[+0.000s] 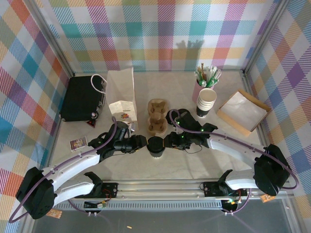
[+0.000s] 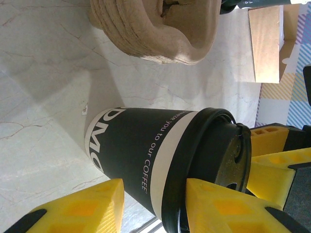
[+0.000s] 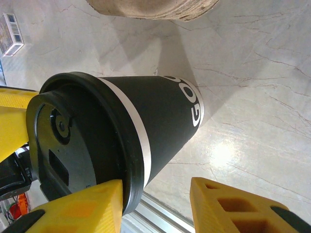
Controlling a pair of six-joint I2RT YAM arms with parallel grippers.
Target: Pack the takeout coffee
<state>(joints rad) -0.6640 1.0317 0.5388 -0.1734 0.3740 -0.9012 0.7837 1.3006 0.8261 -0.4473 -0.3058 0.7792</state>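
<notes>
The dark paper takeout coffee cup with its round black plastic lid (image 1: pixel 156 145) is standing on the marble surface (image 1: pixel 194 165) between both end effectors. The left end effector (image 2: pixel 153 204) and right end effector (image 3: pixel 155 206) are sitting partly open around it, seemingly not yet pinching. Closing evenly below the lid should be keeping it upright.

Both pincers (image 1: pixel 156 144) inward, jaws parted.

My left tool (image 2: pixel 153 204) carries yellow matt moulded pads with square recesses; my right tool (image 3: pixel 155 206) matches. The takeout coffee (image 2: pixel 146 150) is a matt black paper cup with a white band, under a smooth, slightly glossy black plastic lid (image 3: pixel 68 145). The cup carriers (image 2: pixel 155 29) are rough brown moulded pulp. The tabletop (image 3: pixel 252 73) is polished pale marble-look.
</notes>
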